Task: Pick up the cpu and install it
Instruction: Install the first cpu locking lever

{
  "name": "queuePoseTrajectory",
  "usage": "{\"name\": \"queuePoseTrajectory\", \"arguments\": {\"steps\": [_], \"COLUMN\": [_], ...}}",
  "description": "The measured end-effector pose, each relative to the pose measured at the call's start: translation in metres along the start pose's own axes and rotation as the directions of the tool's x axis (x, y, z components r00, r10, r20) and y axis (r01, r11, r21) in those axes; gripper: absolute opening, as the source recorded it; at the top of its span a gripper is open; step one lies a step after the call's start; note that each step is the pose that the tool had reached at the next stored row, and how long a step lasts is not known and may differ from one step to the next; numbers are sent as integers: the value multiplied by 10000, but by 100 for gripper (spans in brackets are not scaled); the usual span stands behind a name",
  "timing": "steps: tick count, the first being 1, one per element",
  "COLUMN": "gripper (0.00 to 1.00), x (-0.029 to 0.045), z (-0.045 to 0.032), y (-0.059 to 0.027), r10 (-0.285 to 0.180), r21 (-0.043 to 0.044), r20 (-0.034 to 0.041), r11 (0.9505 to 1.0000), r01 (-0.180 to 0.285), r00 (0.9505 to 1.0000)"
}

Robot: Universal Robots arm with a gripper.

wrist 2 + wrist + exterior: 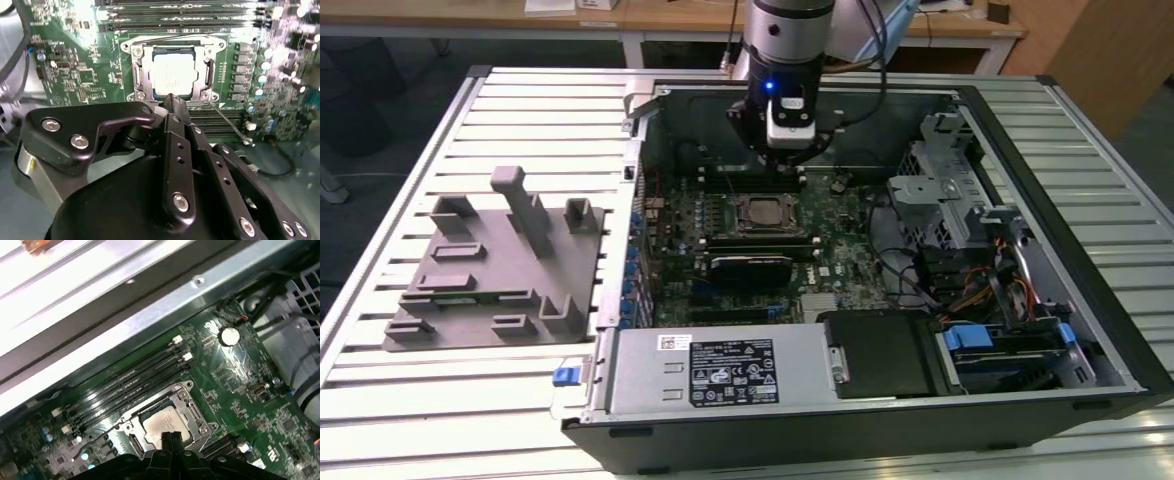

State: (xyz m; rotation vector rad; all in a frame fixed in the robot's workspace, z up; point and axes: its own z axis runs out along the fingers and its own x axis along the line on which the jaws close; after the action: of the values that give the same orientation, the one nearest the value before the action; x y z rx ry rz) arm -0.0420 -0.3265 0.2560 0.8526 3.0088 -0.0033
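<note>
The cpu (172,73), a pale silvery square chip, lies flat inside the metal socket frame (137,75) on the green motherboard (75,75). In the first wrist view the cpu (162,424) sits in the same frame, partly covered by my fingertips (166,439). In the exterior view the cpu (761,212) is near the middle of the open computer case. My gripper (172,100) hangs just above the cpu's near edge, its two black fingers pressed together with nothing between them. In the exterior view the gripper (786,162) is slightly behind the socket.
The open case wall (640,130) surrounds the board. Memory slots (130,385) run beside the socket, and a black card (750,270) lies in front of it. Drive cage and cables (961,250) fill the exterior view's right. A grey fixture block (494,265) stands on the slatted table at the left.
</note>
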Motion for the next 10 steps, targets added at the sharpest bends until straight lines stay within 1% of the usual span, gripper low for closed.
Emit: {"name": "queuePoseTrajectory", "arguments": {"steps": [3,5,8,10], "gripper": [11,11,11,11], "x": [0,0,0,0], "z": [2,4,5,6], "y": [0,0,0,0], "r10": [-549,-913,-1444,-1815], "r21": [-8,-13,-21,-27], "r20": [0,-1,-1,-1], "r11": [9985,9958,9895,9834], "r01": [549,913,1444,1815], "r00": [9985,9958,9895,9834]}}
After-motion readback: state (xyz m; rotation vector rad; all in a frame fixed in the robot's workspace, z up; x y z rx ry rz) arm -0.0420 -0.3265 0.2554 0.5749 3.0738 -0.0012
